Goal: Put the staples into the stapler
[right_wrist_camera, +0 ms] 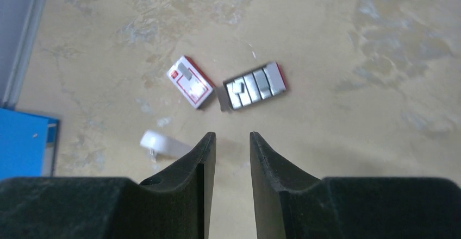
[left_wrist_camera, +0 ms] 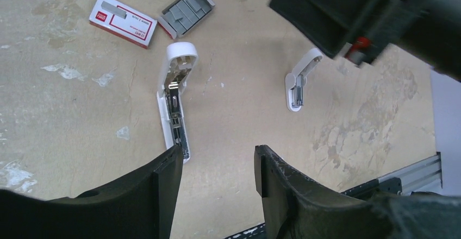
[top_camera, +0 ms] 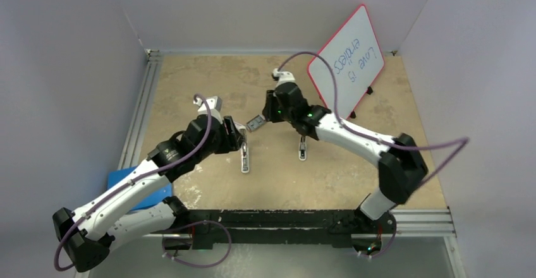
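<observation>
The slim white stapler [left_wrist_camera: 174, 100] lies opened on the table, its metal channel facing up; it also shows in the top view [top_camera: 244, 160]. The staples [left_wrist_camera: 187, 11] are grey strips in an open tray, beside its red-and-white sleeve [left_wrist_camera: 123, 20]. My left gripper [left_wrist_camera: 217, 155] is open and empty above the stapler's near end. My right gripper [right_wrist_camera: 232, 136] is open and empty, hovering short of the staples tray [right_wrist_camera: 255, 86] and sleeve [right_wrist_camera: 190, 81]. In the top view both grippers, left [top_camera: 242, 140] and right [top_camera: 264, 115], flank the tray [top_camera: 255, 124].
A shorter stubby white piece [left_wrist_camera: 298, 84] lies right of the stapler, also in the top view [top_camera: 303, 148]. A whiteboard with a red frame [top_camera: 347, 57] leans at the back right. A blue box [top_camera: 136, 186] sits at the near left. Metal rails edge the table.
</observation>
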Controlling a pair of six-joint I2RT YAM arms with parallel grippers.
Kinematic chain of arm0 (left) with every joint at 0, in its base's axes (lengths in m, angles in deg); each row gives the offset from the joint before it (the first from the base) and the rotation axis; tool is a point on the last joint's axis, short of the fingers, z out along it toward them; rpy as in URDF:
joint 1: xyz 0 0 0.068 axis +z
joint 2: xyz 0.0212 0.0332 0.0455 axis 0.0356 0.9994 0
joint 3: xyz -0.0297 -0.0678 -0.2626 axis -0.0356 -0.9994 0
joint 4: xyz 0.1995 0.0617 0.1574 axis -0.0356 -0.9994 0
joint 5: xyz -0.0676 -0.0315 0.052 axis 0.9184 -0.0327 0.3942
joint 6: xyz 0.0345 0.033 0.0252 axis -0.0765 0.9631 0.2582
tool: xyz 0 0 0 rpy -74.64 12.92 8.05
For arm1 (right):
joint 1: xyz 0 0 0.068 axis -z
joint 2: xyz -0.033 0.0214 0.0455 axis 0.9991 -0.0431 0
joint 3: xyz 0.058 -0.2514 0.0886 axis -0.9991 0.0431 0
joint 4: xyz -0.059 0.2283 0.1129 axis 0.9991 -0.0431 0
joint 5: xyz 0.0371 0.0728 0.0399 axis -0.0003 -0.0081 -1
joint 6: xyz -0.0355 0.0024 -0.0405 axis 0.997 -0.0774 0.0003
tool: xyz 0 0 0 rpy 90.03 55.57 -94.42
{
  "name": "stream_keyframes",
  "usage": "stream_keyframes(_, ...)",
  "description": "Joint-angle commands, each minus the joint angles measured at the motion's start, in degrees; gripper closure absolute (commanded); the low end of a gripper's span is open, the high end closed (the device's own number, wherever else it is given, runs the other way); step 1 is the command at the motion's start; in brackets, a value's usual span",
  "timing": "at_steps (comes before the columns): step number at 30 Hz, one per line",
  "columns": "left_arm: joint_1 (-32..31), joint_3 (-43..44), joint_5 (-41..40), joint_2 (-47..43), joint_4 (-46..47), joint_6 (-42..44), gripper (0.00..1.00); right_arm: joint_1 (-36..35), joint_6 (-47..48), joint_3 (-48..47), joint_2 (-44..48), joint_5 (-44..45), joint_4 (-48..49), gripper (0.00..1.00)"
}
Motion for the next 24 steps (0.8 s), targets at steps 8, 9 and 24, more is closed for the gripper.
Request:
stream_keyframes(8, 0.37, -0.78, -9.11, -0.97, 2.19, -0.01, 0.47, -2.28, 12.02, -22.26, -25.42, 5.41, -6.53, 0.65)
stream_keyframes(9, 0.37, -0.93, -9.82, -0.89, 2.25, 0.06, 0.47, -2.28, 12.71, -23.34, -26.54, 5.24, -6.95, 0.66)
stream_keyframes(24, 0.42, -2.92, -11.7, 0.68, 3.55, -0.62, 0.46, -2.97, 15.11, -28.6, -35.42, 8.2, -9.17, 0.7)
